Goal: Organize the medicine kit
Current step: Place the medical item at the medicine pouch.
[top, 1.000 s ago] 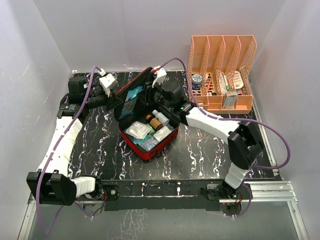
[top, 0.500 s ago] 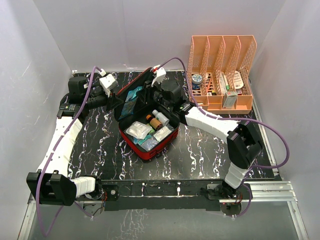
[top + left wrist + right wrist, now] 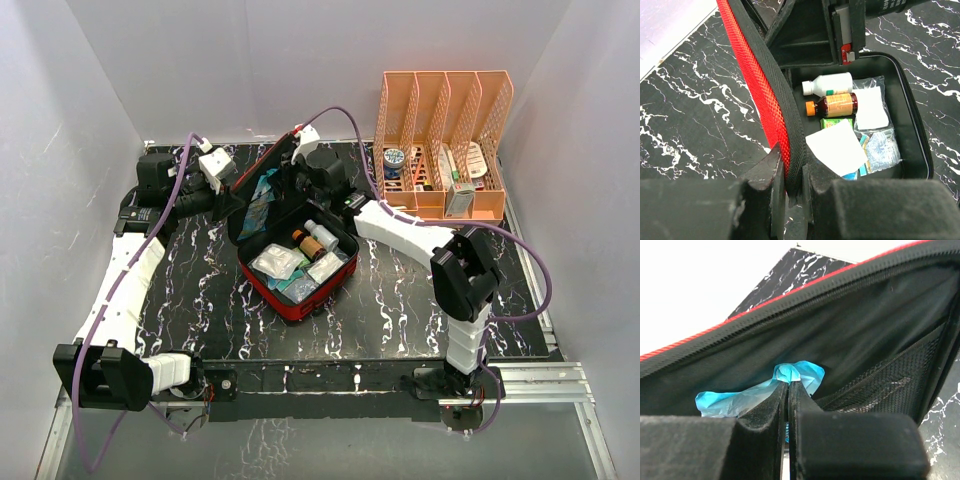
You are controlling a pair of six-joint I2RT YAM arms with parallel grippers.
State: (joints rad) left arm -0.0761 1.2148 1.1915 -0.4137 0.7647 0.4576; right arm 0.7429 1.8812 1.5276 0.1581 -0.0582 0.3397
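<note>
One black, white-veined table carries everything. An orange-pink file rack stands well beyond and to the right of the right gripper. The red medicine kit lies open between the two arms. Its tray is below both grippers and its lid is propped up at the far side.

The left gripper is clamped across the lid's red, black-lined rim, one finger on each face, as it was a second ago. The right arm has changed: its elbow has swung leftward and its wrist has pushed further into the lid. Its fingers, a little apart a second ago, are now pressed together on a blue plastic wrapper against the lid's black lining, just left of a mesh pocket.

Past the left gripper's fingertips, the tray holds a white packet. Beyond that are a green box, an amber bottle with an orange cap, and a white bottle.
</note>
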